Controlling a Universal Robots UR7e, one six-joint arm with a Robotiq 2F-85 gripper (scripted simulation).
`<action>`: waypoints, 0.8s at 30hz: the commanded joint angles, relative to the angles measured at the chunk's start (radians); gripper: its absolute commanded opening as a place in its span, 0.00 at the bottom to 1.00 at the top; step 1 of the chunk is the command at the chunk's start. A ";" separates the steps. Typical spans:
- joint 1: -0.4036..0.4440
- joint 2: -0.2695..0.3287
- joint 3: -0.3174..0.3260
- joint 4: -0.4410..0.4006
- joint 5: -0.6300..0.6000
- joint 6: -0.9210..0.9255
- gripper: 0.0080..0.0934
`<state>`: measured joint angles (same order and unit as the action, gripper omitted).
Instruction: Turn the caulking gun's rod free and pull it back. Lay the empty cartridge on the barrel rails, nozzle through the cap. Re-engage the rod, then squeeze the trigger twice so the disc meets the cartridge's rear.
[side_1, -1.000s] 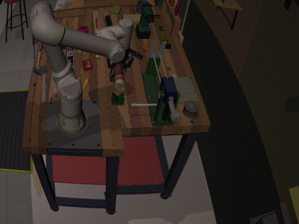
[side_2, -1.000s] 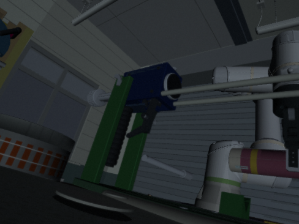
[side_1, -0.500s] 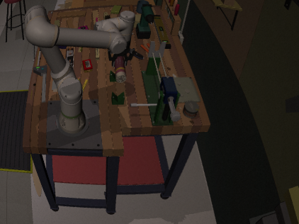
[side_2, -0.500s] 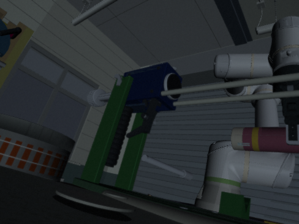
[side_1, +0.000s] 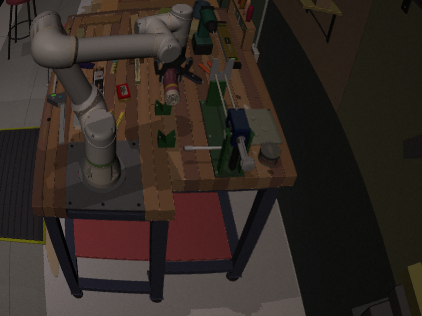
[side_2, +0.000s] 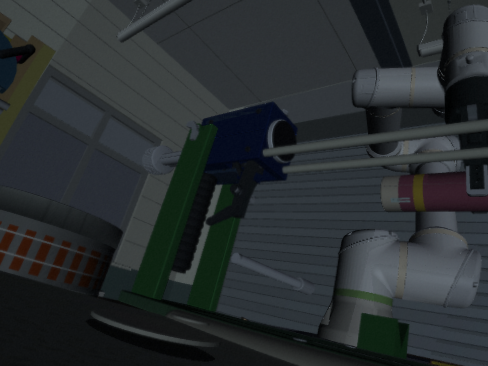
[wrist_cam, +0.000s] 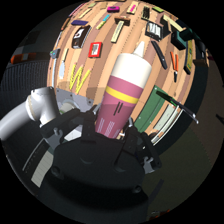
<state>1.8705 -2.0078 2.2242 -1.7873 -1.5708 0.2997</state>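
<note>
The empty cartridge (side_1: 171, 86), pink with a yellow band and a white nozzle (wrist_cam: 139, 50), hangs above the bench to the left of the caulking gun (side_1: 235, 135), apart from its barrel rails (side_2: 380, 147). I grip the cartridge near its rear in my gripper (wrist_cam: 111, 131), lifted clear of the two green V-cradles (side_1: 164, 124). The gun stands in a green fixture with its blue body (side_2: 247, 140) and black trigger (side_2: 235, 197). Its rod (side_1: 202, 148) sticks out toward the bench's near edge at the gun's rear.
The green cradles lie right below the cartridge. Small tools (wrist_cam: 94, 49) are scattered over the back of the bench, and a drill (side_1: 205, 30) stands behind the gun's front cap (side_1: 221, 67). A round disc (side_1: 269, 152) lies at the bench's right corner.
</note>
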 joint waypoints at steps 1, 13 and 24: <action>0.000 -0.002 -0.007 0.007 0.000 0.000 0.00; 0.000 -0.017 -0.084 0.100 0.000 0.000 0.00; 0.000 -0.022 -0.139 0.161 0.000 0.000 0.00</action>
<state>1.8705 -2.0301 2.0849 -1.6256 -1.5708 0.2997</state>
